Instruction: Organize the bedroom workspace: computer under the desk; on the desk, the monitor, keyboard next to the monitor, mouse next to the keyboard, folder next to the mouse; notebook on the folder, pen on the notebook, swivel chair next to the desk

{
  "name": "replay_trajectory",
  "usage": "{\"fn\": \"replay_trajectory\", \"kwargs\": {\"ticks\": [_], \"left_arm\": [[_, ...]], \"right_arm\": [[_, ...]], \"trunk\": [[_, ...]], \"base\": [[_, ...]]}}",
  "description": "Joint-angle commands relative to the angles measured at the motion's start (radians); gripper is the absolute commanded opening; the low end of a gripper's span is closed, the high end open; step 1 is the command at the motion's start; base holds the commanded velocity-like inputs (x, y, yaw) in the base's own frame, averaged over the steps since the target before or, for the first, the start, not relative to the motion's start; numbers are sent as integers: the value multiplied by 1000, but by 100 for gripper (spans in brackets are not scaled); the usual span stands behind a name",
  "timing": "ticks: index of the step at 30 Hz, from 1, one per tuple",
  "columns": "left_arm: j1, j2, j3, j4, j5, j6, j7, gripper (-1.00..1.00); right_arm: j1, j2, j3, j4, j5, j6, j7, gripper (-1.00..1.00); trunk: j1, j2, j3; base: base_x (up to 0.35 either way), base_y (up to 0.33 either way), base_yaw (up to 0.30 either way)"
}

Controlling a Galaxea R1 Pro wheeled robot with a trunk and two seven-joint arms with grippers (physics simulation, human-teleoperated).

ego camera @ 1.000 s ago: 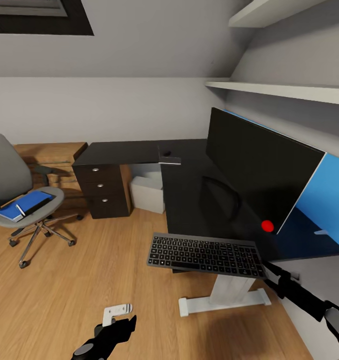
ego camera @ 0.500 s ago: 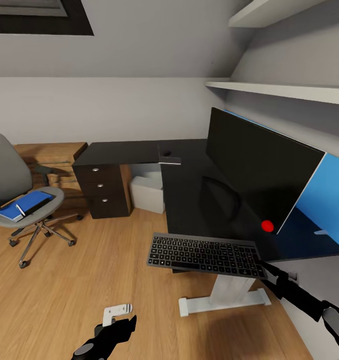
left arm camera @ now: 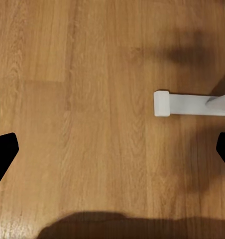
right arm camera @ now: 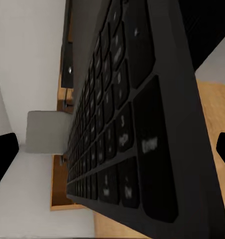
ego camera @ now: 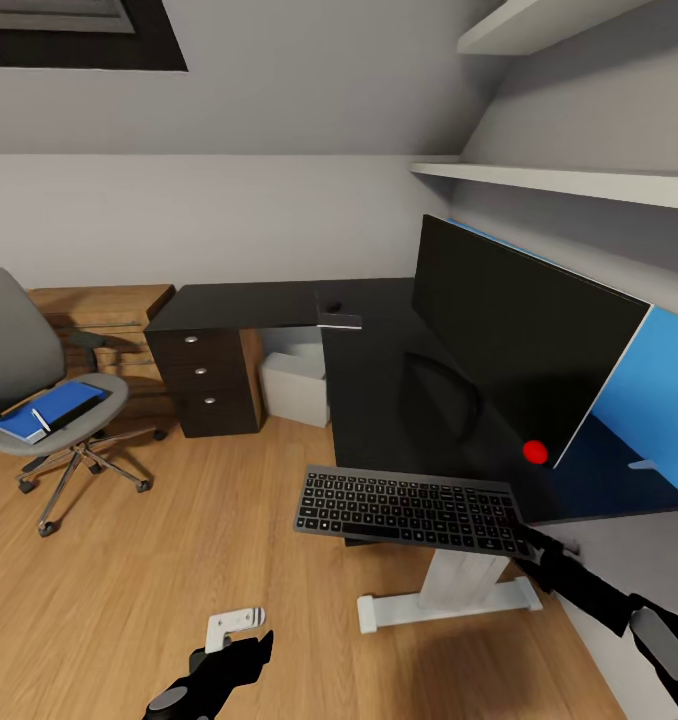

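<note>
At the desk's near edge the keyboard overhangs crosswise, its right end at the right gripper, whose fingers stand apart.

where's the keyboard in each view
Head view: keyboard low and centre-right, overhanging the desk's near edge, its right end by the right pincer.
Right wrist view: keyboard seen close up, end-on, keys running away from the camera.
Left wrist view: no keyboard here, just wooden floor and the desk's white foot.
Shared landmark: the desk's white foot.
</note>
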State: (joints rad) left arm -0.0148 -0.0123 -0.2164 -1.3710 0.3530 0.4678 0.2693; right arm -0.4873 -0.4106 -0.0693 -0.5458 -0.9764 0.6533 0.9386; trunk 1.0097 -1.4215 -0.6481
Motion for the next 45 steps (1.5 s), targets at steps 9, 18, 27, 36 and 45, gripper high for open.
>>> {"fn": "replay_trajectory", "kwargs": {"ticks": [9, 18, 27, 36, 45], "left_arm": [[-1, 0, -3, 0, 11, 3, 10, 100], [0, -1, -4, 12, 12, 3, 9, 100], [0, -2, -4, 13, 12, 3, 8, 100], [0, -2, -4, 13, 12, 3, 8, 100], [0, -2, -5, 13, 12, 3, 9, 100]], "right_arm": [[-1, 12, 3, -11, -4, 6, 0, 100], [-1, 16, 2, -12, -2, 6, 0, 100], [-1, 16, 2, -12, -2, 6, -1, 100], [-1, 16, 1, -11, -2, 7, -3, -100], [-1, 16, 0, -11, -2, 6, 0, -100]], "trunk": [[0, 0, -1], [0, 0, -1], [0, 0, -1], [0, 0, -1], [0, 0, -1]], "base": [[0, 0, 0], [0, 0, 0], [0, 0, 0], [0, 0, 0], [0, 0, 0]]}}
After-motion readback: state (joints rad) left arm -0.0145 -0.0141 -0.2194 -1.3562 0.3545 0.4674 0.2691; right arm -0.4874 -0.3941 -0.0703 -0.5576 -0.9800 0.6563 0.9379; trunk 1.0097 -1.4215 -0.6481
